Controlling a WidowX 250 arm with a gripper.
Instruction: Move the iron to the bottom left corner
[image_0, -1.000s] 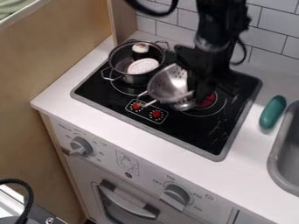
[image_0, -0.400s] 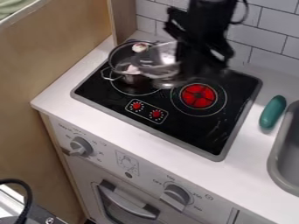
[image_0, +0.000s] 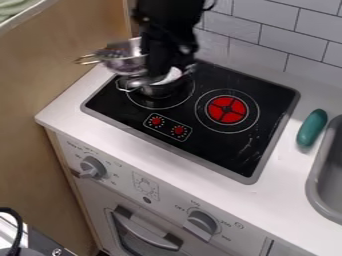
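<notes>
One black gripper (image_0: 159, 69) clamped on a shiny, perforated metal colander (image_0: 124, 65), near a round pot (image_0: 157, 91) on a glossy black stovetop (image_0: 210, 142), smooth green oblong (image_0: 312, 128) by the sink (image_0: 327, 187)

I see my gripper (image_0: 157, 75) near twelve o'clock, the metal colander (image_0: 123, 61) at eleven, a pot (image_0: 159, 90) below them, the red burner (image_0: 227, 109) at two, a green toy (image_0: 312, 128) at three.

White tiles (image_0: 262, 37) line the wall behind the stove (image_0: 220, 155), beside a tan wooden panel (image_0: 40, 90).
</notes>
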